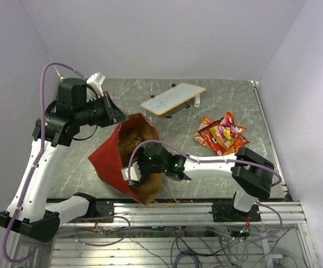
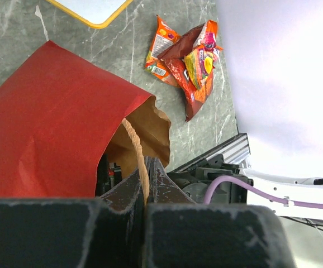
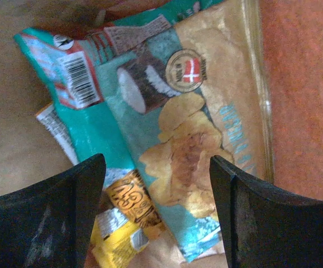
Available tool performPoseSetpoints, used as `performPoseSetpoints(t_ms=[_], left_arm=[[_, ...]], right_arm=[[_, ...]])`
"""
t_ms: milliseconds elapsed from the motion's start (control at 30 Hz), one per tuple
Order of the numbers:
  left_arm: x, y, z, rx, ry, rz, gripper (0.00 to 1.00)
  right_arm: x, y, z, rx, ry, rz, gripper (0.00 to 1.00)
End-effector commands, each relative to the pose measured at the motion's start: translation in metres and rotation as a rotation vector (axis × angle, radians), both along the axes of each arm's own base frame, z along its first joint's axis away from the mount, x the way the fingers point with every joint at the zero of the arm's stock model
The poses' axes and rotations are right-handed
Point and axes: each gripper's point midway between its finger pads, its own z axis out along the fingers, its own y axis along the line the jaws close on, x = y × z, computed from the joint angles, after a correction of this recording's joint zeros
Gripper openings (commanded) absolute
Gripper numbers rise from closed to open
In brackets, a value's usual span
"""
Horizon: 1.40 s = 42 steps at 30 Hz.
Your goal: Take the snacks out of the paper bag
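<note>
The paper bag (image 1: 110, 162), red outside and brown inside, lies tilted with its mouth (image 1: 139, 137) held up. My left gripper (image 1: 115, 114) is shut on the bag's string handle (image 2: 138, 162) at the rim; the bag's red side (image 2: 50, 123) fills the left part of the left wrist view. My right gripper (image 1: 136, 173) is open and reaches inside the bag. Its jaws (image 3: 157, 167) stand wide on either side of a teal chip packet (image 3: 167, 111), with a small yellow-gold packet (image 3: 122, 223) beneath it. A pile of red and orange snack packets (image 1: 223, 135) lies on the table to the right, and also shows in the left wrist view (image 2: 189, 61).
A flat white, tan-edged board (image 1: 172, 99) lies at the back of the grey marble table (image 1: 217, 95). White walls close off the back and both sides. The metal rail (image 1: 206, 206) with the arm bases runs along the near edge.
</note>
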Motion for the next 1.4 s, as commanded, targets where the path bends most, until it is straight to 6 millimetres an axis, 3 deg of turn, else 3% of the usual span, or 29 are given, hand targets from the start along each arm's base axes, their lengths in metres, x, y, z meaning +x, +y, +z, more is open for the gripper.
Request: performPoseSetpoints(t_ms=[0,167,300,400,500,567,667,800,967,1233,1367], left_arm=[[0.000,-0.003,0.019,-0.025,-0.069,-0.018,0.07],[0.000,-0.005,0.015,-0.022,-0.050,-0.031,0.07],[-0.001,-0.002,0.018,-0.007,-0.060,-0.026,0.07],[-0.002,0.000,0.016,0.007,-0.059,-0.023,0.07],[-0.002,0.004,0.015,0.039,-0.058,-0.022,0.07],[-0.002,0.007,0.015,0.057,-0.057,-0.014,0.07],[-0.004,0.010,0.011,0.065,-0.055,0.005,0.07],[-0.006,0.013,0.010,0.072,-0.057,0.011,0.07],[-0.004,0.019,0.005,0.109,-0.041,0.034,0.07],[-0.004,0.023,0.001,0.122,-0.033,0.055,0.07],[-0.005,0.025,-0.003,0.126,-0.030,0.068,0.07]], right_arm=[[0.007,0.030,0.022,0.146,-0.053,0.026,0.75],[0.019,0.045,0.013,0.201,-0.051,-0.009,0.75],[0.006,0.051,-0.005,0.161,-0.005,0.073,0.75],[0.013,0.061,-0.002,0.181,0.004,0.066,0.75],[0.032,0.065,0.003,0.237,-0.012,-0.030,0.73],[0.042,0.063,0.016,0.296,-0.020,-0.084,0.64],[0.059,0.050,0.035,0.407,-0.008,-0.169,0.41],[0.076,0.037,0.053,0.489,0.030,-0.235,0.21],[0.081,0.036,0.069,0.509,0.031,-0.247,0.00],[0.073,0.024,0.078,0.493,0.040,-0.233,0.00],[0.076,0.007,0.080,0.474,-0.012,-0.245,0.00]])
